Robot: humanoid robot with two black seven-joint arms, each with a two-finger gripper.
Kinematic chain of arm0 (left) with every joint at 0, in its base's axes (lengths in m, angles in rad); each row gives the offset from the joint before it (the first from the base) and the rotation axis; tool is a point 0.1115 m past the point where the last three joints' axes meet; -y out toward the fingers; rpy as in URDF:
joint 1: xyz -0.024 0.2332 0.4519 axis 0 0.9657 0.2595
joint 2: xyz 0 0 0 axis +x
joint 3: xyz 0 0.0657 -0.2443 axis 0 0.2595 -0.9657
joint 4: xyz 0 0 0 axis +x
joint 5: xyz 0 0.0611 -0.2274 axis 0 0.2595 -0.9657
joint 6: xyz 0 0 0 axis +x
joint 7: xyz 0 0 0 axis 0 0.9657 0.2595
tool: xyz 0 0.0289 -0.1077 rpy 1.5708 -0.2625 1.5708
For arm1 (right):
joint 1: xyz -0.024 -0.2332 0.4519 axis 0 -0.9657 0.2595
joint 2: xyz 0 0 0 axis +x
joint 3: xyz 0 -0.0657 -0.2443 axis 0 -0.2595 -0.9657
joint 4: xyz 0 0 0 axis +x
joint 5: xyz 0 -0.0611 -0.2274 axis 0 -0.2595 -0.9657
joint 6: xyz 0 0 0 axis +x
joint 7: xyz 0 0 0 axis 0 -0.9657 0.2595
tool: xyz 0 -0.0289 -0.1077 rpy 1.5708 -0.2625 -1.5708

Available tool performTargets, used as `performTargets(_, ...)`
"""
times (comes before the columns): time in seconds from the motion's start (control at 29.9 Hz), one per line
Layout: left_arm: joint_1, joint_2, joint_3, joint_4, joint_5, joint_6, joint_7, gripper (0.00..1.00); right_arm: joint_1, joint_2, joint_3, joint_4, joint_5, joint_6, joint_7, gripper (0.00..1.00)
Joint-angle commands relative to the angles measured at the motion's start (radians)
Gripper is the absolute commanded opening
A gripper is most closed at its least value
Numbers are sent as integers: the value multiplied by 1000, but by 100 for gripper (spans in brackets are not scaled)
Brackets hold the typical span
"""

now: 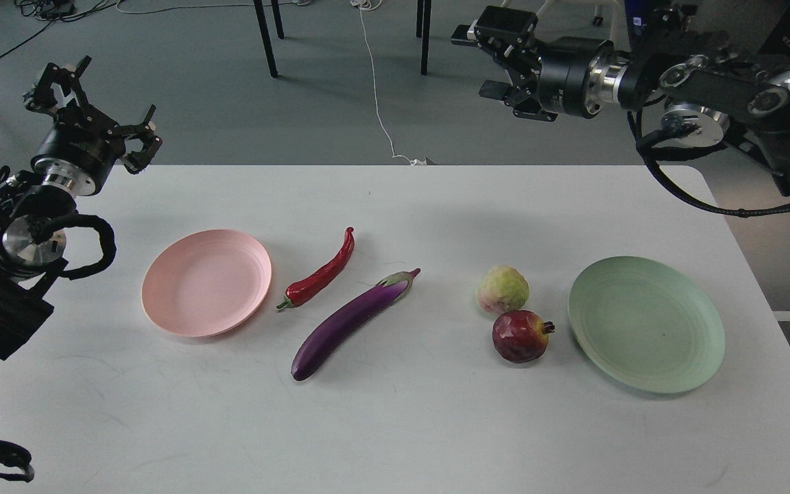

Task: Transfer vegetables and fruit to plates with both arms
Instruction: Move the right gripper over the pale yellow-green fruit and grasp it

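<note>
Both pincers gape empty — left pincer (97, 113), right pincer (498, 62) — well above eggplant (350, 322) and pomegranate (520, 335).

Brightness: even, soft, slightly cool overhead light; nothing dim.
Shadows: faint and short, under pink plate (206, 283), eggplant (352, 322), pomegranate (520, 335), green plate (646, 324), on the side away from both grippers.
Glare: small highlights on chili (319, 273) and eggplant; table (395, 425) matte, mild sheen.
Focus: sharp mid-table; left gripper (90, 110) and right gripper (501, 65) slightly soft.
Distortion: slight at edges.
</note>
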Motion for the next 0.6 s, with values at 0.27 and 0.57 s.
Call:
performTargets(0.27,1,31,-1,0,0,-2,-6,98,38,266,-469,138,-454,-121,59,93)
performTargets(0.57,4,31,5,0,2,0,-6,98,38,294,-705,129,-558,-234,62,93)
